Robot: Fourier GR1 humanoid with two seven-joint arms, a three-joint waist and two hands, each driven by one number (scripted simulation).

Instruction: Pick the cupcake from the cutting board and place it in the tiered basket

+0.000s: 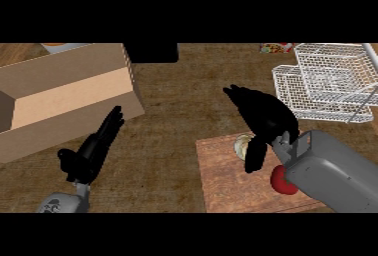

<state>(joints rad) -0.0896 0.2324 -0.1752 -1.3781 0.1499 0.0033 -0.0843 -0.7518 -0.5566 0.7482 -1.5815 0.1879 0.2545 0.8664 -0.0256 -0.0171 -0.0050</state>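
Resting at the lower left of the frame, the left hand (92, 150) lies open with straight fingers pointing up toward an open cardboard box (63, 100), holding nothing. That box fills the upper left, its top open, and what shows of its inside looks bare. A black object (151, 52) sits at the top edge just right of the box.

Right of centre, the right hand (262, 120) hangs over the far edge of the wooden cutting board (229, 180), its fingers stretched to the upper left past the cupcake (242, 146), only the thumb beside it. Only a pale sliver of the cupcake shows beneath the hand, on the board; the fingers do not grip it. A red object (282, 181) lies on the board beside the grey forearm.

At the upper right stands the white wire tiered basket (328, 80), with nothing visible in its trays.
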